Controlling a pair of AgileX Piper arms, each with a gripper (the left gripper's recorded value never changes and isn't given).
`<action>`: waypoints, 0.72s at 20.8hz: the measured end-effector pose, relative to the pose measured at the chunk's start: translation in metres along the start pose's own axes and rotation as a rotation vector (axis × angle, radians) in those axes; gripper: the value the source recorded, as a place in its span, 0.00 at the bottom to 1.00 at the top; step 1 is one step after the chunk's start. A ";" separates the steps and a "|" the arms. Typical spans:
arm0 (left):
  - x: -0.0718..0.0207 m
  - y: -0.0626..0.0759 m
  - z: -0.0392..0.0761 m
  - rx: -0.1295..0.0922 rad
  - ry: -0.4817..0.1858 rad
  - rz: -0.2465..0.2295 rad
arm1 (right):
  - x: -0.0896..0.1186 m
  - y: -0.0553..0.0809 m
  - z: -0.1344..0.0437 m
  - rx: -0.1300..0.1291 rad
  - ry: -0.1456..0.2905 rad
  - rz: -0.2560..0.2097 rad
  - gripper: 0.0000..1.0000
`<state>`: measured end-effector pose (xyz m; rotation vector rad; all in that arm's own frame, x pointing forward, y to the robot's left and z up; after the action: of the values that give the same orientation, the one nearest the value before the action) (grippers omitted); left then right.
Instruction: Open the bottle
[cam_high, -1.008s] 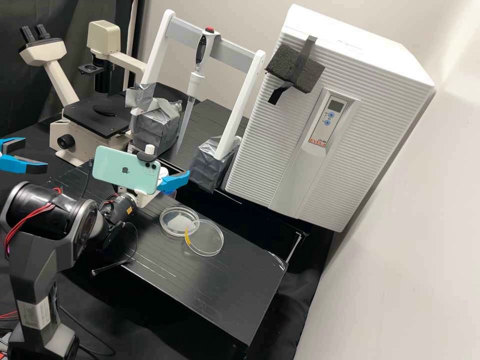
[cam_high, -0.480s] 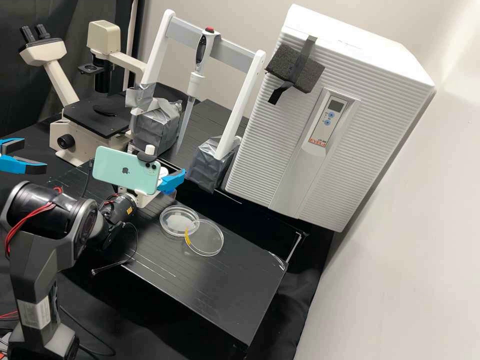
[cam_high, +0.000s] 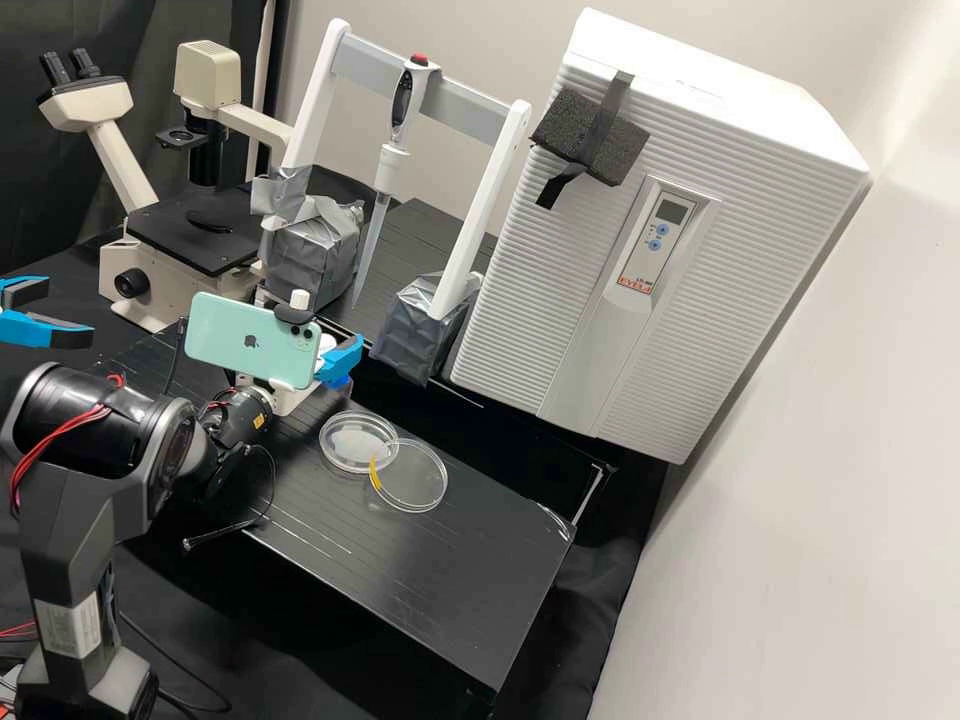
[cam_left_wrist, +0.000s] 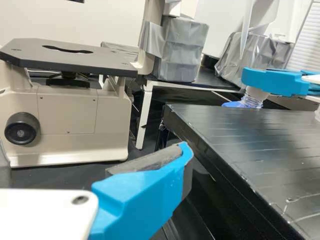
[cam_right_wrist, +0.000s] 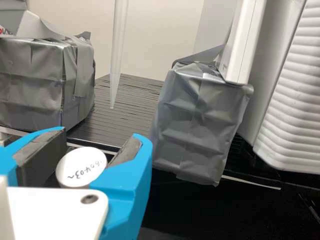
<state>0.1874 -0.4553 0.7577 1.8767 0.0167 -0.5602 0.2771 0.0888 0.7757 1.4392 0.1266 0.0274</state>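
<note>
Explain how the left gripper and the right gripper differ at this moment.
The left gripper is off the raised black platform, near the microscope; the right gripper is just past the platform's back edge, at the bottle. The left jaws stand open and empty; the right jaws sit against the white cap on both sides. Both have bright blue jaws.

The black bench (cam_high: 430, 570) carries 2 petri dishes (cam_high: 385, 458), a bottle (cam_left_wrist: 250, 99), a microscope (cam_high: 160, 250), a pipette stand (cam_high: 487, 200) and a white cabinet (cam_high: 700, 250).
</note>
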 end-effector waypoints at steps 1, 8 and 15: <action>0.0000 0.000 0.000 0.000 0.000 0.000 | 0.000 0.000 0.000 0.000 0.000 0.000 0.00; 0.0000 0.000 0.000 0.000 0.000 0.000 | 0.000 -0.002 -0.004 0.001 0.014 -0.005 0.00; -0.0001 0.001 0.000 -0.003 0.006 0.006 | 0.002 -0.001 -0.006 0.006 0.018 -0.002 0.00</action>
<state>0.1876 -0.4552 0.7584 1.8754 0.0156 -0.5506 0.2787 0.0953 0.7743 1.4454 0.1426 0.0381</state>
